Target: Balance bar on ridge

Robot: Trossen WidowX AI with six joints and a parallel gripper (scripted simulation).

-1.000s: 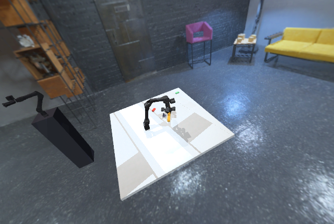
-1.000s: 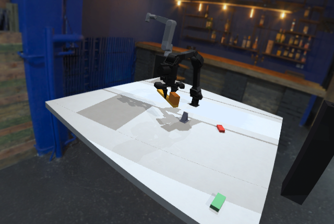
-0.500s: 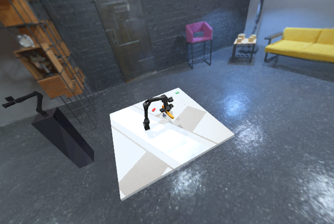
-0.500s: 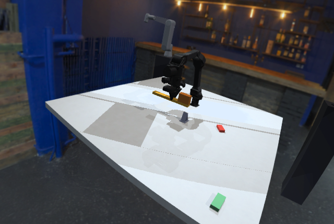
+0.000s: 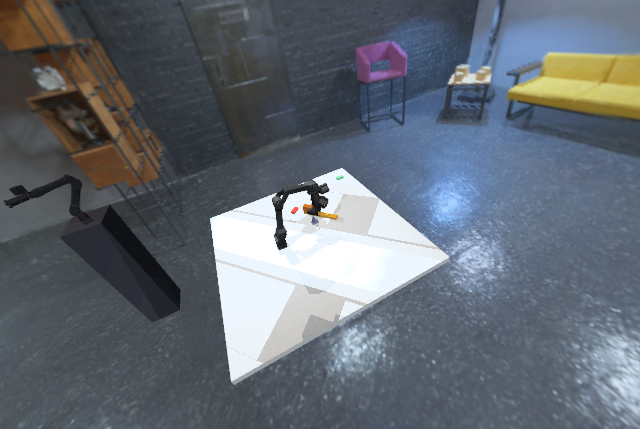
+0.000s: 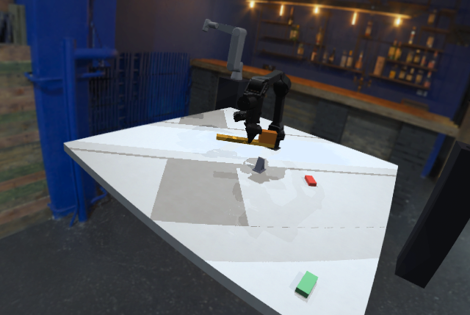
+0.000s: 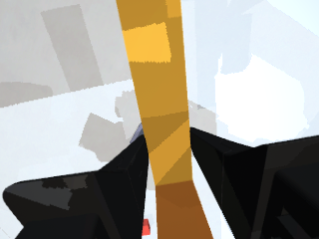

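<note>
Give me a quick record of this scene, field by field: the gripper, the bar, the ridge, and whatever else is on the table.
gripper: gripper shut on the bar, pointing down
bar: yellow-orange bar with a thicker orange block at one end, held in the air, off the table, not yet on the ridge
ridge: small grey ridge standing on the table, nearer the exterior camera than the bar, nothing resting on it
other items: red block beside the ridge; green block near the table's near corner
</note>
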